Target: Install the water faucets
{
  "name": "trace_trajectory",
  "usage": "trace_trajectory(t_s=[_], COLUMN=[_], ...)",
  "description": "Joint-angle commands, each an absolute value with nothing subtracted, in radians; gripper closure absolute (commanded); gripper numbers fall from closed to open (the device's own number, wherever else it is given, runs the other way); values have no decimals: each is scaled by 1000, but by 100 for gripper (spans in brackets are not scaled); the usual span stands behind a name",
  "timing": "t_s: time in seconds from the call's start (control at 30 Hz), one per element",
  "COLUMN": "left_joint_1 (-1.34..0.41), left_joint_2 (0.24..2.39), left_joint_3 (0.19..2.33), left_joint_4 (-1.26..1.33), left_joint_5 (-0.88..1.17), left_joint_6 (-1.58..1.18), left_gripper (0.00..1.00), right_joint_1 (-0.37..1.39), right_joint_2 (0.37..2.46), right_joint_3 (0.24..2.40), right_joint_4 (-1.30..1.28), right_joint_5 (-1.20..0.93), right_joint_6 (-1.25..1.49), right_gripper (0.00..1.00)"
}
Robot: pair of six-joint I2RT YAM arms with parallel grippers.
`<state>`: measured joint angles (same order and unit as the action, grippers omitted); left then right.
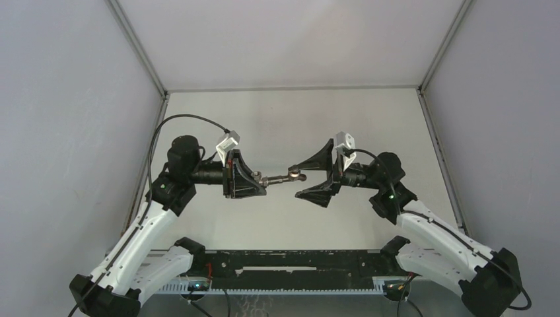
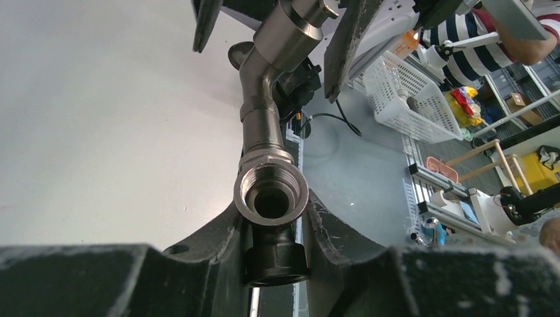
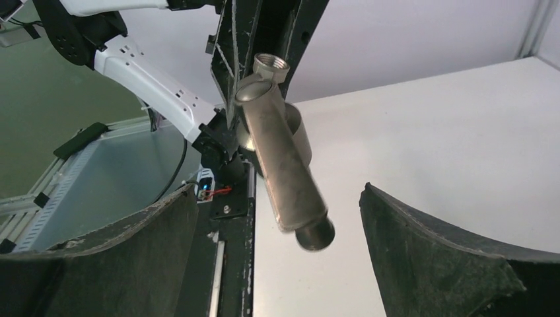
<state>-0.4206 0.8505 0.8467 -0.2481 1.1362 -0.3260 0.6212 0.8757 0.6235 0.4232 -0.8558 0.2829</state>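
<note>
White walls [image 1: 66,99] box in a pale table [image 1: 290,119], and both arms meet in the air above its middle.

My left gripper [image 2: 274,211] is clamped on the faucet [image 2: 264,125] at its threaded end, with the fingers [image 2: 218,238] pressing in from both sides just behind the open collar. From there the stem runs straight out, bends, and widens into a thicker barrel. My right gripper [image 3: 277,191] is wide apart, one jaw on each side of that barrel and touching neither side, so the left alone carries the weight. The faucet hangs roughly level between the two grippers, well off the table.

As I read it, the joining is largely done: I see one slim tap, with no loose part lying anywhere on the table. I cannot tell from here whether the thread is seated fully home. What may be left is a further turn from the right if the joint is slack, then setting the tap down.
</note>
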Motion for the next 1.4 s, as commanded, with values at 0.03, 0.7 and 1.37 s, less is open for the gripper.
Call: trace_trajectory(t_s=[0.03,0.7,1.37], left_joint_1=[-426,-425,-427], left_joint_2=[838,804,709], left_joint_3=[929,897,853], left_joint_4=[-182,-166,-196], left_joint_5=[1181,1076,943], left_joint_6=[-347,-250,-88], left_gripper=[100,100,100], right_joint_1=[651,653,567], right_joint_2=[969,1123,1295], right_joint_3=[643,785,858], right_joint_4=[691,669,369], right_joint_5=[-857,-1082,-1163], right_joint_6=[311,902,1356], right_gripper=[6,84,19])
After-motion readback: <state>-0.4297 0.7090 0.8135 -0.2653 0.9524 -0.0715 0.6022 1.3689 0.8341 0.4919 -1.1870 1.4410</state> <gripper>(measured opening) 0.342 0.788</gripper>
